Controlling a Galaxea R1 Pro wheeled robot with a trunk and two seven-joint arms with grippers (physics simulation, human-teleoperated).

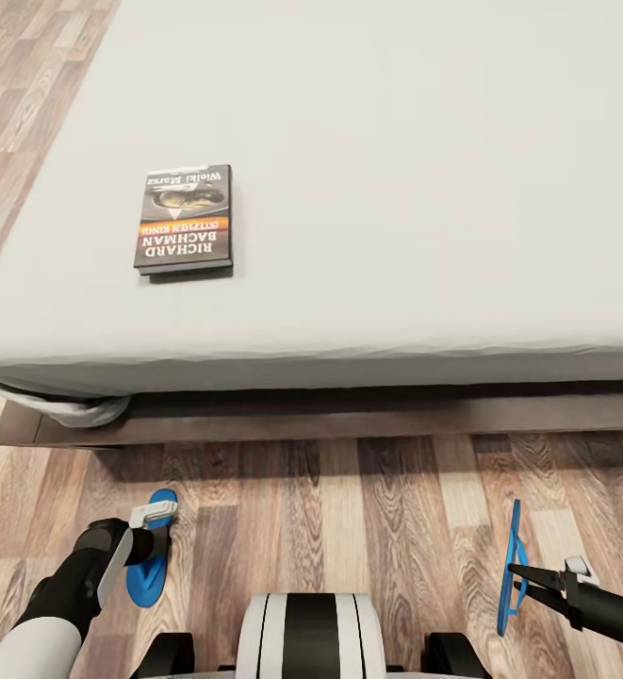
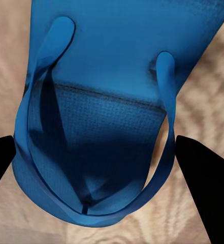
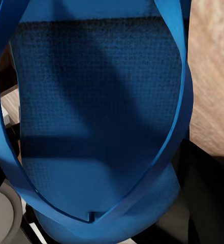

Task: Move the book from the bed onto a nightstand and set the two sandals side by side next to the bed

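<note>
Bright even light, soft shadow under the bed point(image 1: 349, 415), blurry close wrist views

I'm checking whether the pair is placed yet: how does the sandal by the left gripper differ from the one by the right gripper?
The left sandal is held tilted up, showing as a narrow oval; the right sandal stands on edge, showing only a thin profile in the head view. The left gripper is shut on the left sandal's straps, and the right gripper is shut on the right sandal. They sit far apart, not side by side. Both are bright blue.
</note>
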